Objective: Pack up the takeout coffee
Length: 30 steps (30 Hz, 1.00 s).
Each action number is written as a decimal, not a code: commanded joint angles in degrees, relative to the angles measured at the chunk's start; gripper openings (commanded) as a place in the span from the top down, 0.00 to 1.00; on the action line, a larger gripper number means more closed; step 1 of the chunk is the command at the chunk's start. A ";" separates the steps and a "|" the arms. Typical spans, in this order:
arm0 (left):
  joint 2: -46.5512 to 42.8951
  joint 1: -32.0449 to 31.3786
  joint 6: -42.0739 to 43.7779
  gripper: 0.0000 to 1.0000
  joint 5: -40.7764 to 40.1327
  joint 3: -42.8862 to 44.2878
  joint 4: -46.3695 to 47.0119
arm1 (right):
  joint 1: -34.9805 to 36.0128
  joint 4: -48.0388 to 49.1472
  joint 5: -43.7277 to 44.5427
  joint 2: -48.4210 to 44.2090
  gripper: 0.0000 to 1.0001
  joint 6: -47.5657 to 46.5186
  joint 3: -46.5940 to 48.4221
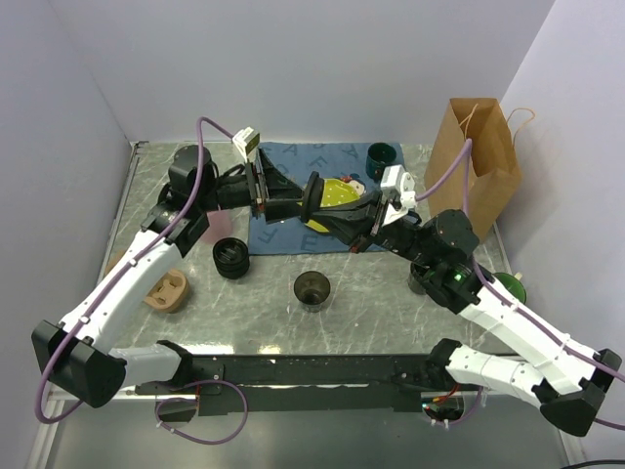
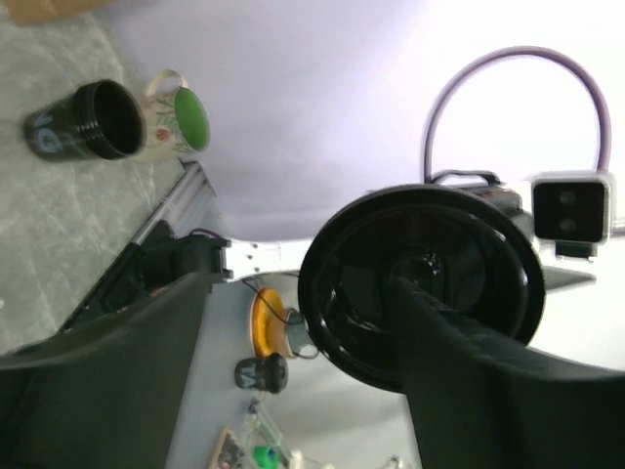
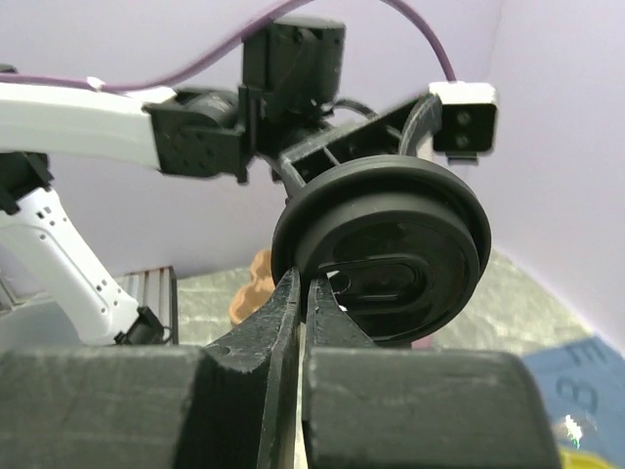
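Observation:
The round black lid (image 1: 312, 196) is held on edge in the air above the blue mat, between the two grippers. My right gripper (image 1: 330, 207) is shut on its rim, as the right wrist view shows (image 3: 305, 285), with the lid (image 3: 391, 256) just beyond the fingertips. My left gripper (image 1: 291, 200) faces it from the left with jaws apart (image 2: 298, 288). The lid (image 2: 420, 283) lies face-on by its right finger (image 2: 469, 371). An open black cup (image 1: 312, 289) stands on the table in front. The dark green mug (image 1: 381, 154) stands at the back.
A brown paper bag (image 1: 482, 162) stands at the back right. A second black cup (image 1: 231, 258) and a tan object (image 1: 166, 291) sit at the left. A black jar (image 2: 83, 122) and a green-lined white mug (image 2: 181, 117) stand by the right arm. A yellow plate (image 1: 337, 192) lies on the blue mat (image 1: 293, 156).

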 commanded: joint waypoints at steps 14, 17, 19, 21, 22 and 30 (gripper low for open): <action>1.94 13.91 28.89 0.04 -48.69 13.24 -45.26 | 0.36 -50.43 16.01 3.34 1.00 10.38 13.13; 0.54 14.00 29.77 0.03 -54.59 9.65 -46.60 | 1.32 -58.60 19.18 9.83 1.00 13.62 17.88; -0.95 14.00 28.82 0.04 -57.84 7.18 -46.69 | 2.82 -63.44 21.11 14.39 1.00 14.60 20.33; -2.09 14.00 27.32 0.03 -59.52 3.49 -46.60 | 4.92 -67.21 22.35 17.22 1.00 16.27 21.57; -2.97 14.00 25.75 0.03 -60.57 2.52 -46.95 | 5.46 -68.63 22.35 19.93 1.00 16.80 22.62; -6.41 14.09 20.64 0.03 -70.94 -3.56 -50.45 | 9.06 -79.01 28.24 31.64 1.00 21.73 28.43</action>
